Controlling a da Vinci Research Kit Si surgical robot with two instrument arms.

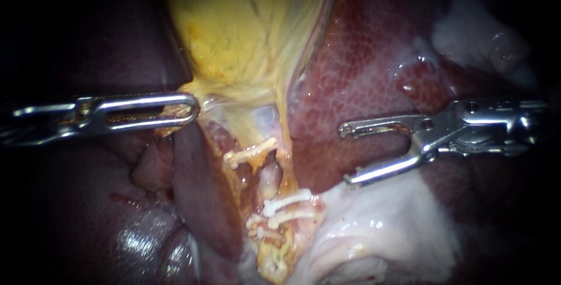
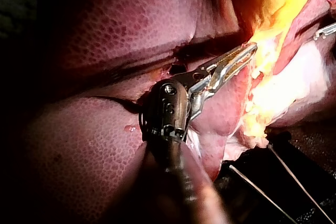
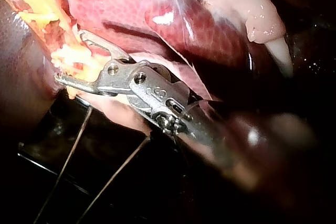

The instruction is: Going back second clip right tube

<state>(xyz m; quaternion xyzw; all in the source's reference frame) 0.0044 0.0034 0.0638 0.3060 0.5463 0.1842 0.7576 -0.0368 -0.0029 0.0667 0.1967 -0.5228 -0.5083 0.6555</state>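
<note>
Right claw (image 1: 345, 155) gaping, left claw (image 1: 194, 110) pinching gallbladder (image 1: 245, 28), grip partly hidden

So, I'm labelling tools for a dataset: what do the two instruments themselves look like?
Both are silver metal. The left instrument ends in long, slotted, round-tipped jaws with fine teeth; the right instrument has thinner, curved jaws on a pinned hinge.

The shafts of my left instrument (image 1: 191, 110) and my right instrument (image 1: 345, 154) run off the endoscope view's edges, and both blur close to their wrist cameras. Glare on the gallbladder (image 2: 265, 72) swallows the left tip. The clips (image 1: 286, 203) hide most of the tube (image 1: 269, 181).
</note>
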